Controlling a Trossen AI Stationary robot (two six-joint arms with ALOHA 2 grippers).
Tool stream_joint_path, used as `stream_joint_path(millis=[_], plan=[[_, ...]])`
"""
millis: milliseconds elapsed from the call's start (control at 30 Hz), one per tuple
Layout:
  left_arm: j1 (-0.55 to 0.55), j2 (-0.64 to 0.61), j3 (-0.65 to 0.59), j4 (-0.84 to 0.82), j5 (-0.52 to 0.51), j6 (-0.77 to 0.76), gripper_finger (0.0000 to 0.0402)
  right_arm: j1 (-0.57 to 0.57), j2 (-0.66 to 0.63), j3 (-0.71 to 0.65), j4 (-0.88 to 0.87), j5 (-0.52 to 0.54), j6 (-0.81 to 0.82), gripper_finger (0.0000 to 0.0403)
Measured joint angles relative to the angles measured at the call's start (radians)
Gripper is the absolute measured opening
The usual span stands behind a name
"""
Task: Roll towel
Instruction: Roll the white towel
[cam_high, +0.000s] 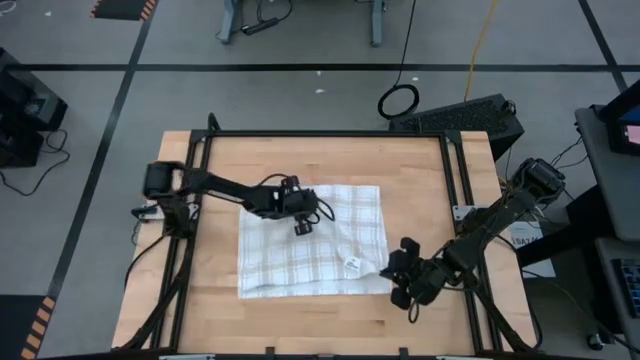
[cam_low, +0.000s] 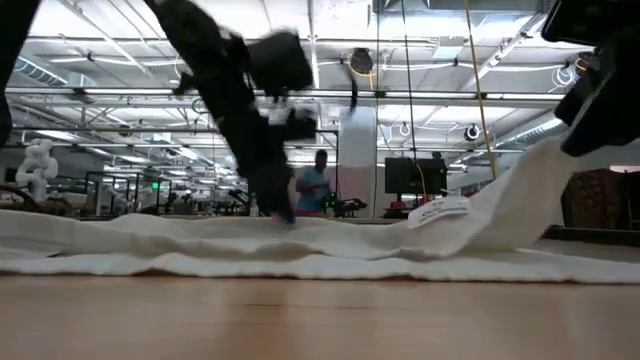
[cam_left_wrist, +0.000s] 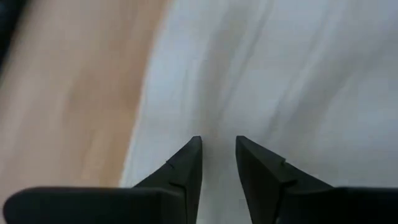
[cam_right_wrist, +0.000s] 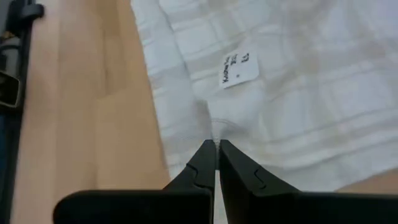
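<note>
Right now the towel (cam_high: 312, 240) lies spread out flat in the middle of the counter (cam_high: 200, 310), with its small white tag (cam_right_wrist: 239, 69) near the right edge. My right claw (cam_right_wrist: 216, 144) is clenched tight on the near right edge of the towel, and in the low view that corner is lifted up off the counter like a little ramp. My left claw (cam_left_wrist: 217, 144) is moving fast just over the middle of the towel. Its two fingers (cam_left_wrist: 186, 165) stand a small way apart with cloth showing between them, but I cannot tell if they have really caught a fold or are only passing over it. I think the step now is to get a good hold at both ends of one edge before rolling starts. To do it well, I should make sure the left side truly has cloth pinched, not just poked. Then both claws should lift the same amount and move together, so the edge stays straight. If one side goes faster, the roll could come out crooked or loose.
</note>
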Motion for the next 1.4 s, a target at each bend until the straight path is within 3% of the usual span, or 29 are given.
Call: stream_joint_path(millis=[100,233,400,667,833,1133,1400], plan=[[-0.063,-0.097,0.006,0.086,0.025,-0.061,0.0105,-0.01,0.0,0.0,0.022,-0.076,0.019,0.0004],[-0.212,-0.102,0.004,0.307,0.059,-0.038,0.0106,-0.01,0.0,0.0,0.015,-0.124,0.037,0.0004],[-0.372,0.004,0.014,0.634,0.047,0.03,0.0147,-0.01,0.0,0.0,0.012,-0.132,0.029,0.0004],[-0.465,0.247,0.108,0.864,-0.146,0.027,0.0254,-0.01,0.0,0.0,0.007,-0.13,-0.024,0.0004],[-0.465,0.371,0.241,0.862,-0.162,0.026,0.0267,-0.01,0.0,0.0,0.01,-0.13,-0.067,0.0004],[-0.466,0.496,0.467,0.683,-0.165,0.026,0.0241,-0.01,0.0,0.0,0.015,-0.13,-0.076,0.0004],[-0.436,0.543,0.512,0.666,-0.151,0.022,0.0237,-0.01,0.0,0.0,0.023,-0.134,-0.075,0.0004]])
